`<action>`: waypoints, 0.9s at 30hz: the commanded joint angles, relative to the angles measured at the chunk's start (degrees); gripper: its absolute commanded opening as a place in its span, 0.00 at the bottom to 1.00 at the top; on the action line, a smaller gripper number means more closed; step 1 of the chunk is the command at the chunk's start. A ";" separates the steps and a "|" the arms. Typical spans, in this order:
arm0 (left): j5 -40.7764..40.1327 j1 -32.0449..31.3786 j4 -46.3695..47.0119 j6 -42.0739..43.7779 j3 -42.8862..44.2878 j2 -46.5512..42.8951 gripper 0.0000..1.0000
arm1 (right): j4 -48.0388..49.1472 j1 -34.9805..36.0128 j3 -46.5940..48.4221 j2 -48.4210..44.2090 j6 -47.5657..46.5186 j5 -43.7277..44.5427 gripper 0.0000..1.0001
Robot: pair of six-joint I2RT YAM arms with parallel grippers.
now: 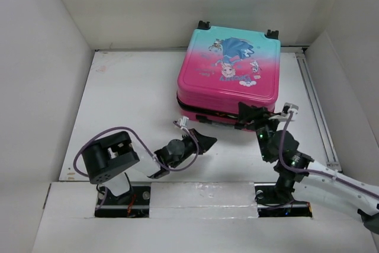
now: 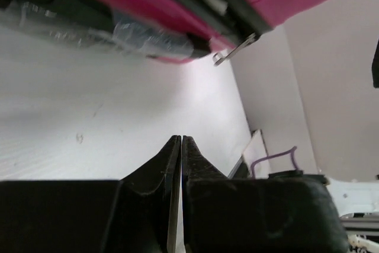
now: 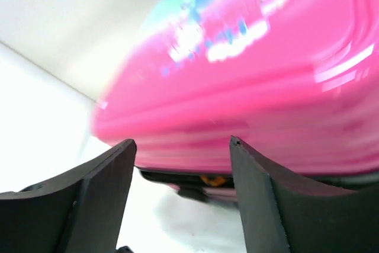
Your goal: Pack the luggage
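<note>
The luggage (image 1: 230, 72) lies flat at the back of the table, lid down, its pink-to-teal shell and cartoon princess facing up. A dark gap runs along its near edge, where something orange shows (image 3: 213, 179). My right gripper (image 1: 251, 114) is open right at that near edge, its fingers (image 3: 260, 194) framing the pink shell (image 3: 266, 87) with nothing between them. My left gripper (image 1: 208, 141) is shut and empty, low over the table a little in front of the case's near left corner. A metal zipper pull (image 2: 234, 50) hangs from the case's seam.
White walls enclose the table on the left, back and right. A metal rail (image 1: 317, 108) runs along the right side. Purple cables loop around both arms (image 1: 106, 134). Crinkled clear plastic (image 2: 142, 37) sits under the case's edge in the left wrist view.
</note>
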 commanded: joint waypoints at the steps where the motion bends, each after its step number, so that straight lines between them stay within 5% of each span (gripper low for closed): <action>1: -3.98 -0.26 4.28 3.38 -0.51 -6.81 0.00 | 1.25 -1.28 0.01 -2.03 -4.04 -6.47 0.68; 3: -8.19 -0.26 -1.67 6.99 -1.04 -11.56 0.02 | -7.36 -1.82 3.69 -0.19 -3.51 -7.36 0.63; 4: -10.47 -0.26 -5.01 8.30 -0.52 -14.54 0.10 | -10.44 -1.82 5.10 1.48 -2.99 -7.36 0.51; 6: -18.61 -0.26 -16.08 11.46 0.89 -24.56 0.29 | -17.03 -2.34 8.96 1.49 -2.98 -6.83 0.41; 7: -21.36 -0.26 -19.25 14.53 2.98 -27.81 0.49 | -17.76 -2.95 10.20 1.49 -4.55 -7.79 0.22; 8: -23.57 0.69 -21.28 16.38 4.31 -33.15 0.57 | -18.46 -3.74 11.69 0.71 -6.91 -8.50 0.17; 11: -26.22 5.43 -29.28 18.34 11.75 -38.12 0.76 | -20.22 -10.41 18.28 1.75 -10.35 -9.55 0.08; 14: -21.85 16.23 -38.42 17.11 20.54 -36.47 0.81 | -20.22 -26.29 25.66 7.01 -12.91 -20.77 0.00; 18: -3.64 37.46 -40.65 7.91 24.70 -27.09 0.83 | -19.62 -50.53 31.13 20.79 -9.68 -38.34 0.00; 19: -3.55 40.40 -40.64 6.40 25.32 -24.70 0.83 | -19.61 -50.60 31.13 22.83 -8.71 -38.39 0.04; 22: 7.33 46.04 -41.77 5.50 30.76 -14.27 0.82 | -16.36 -59.02 31.13 30.81 -5.90 -42.95 0.31; 27: 9.90 46.06 -42.06 6.04 33.94 -4.48 0.79 | -12.68 -64.13 29.73 38.66 -4.65 -49.88 0.38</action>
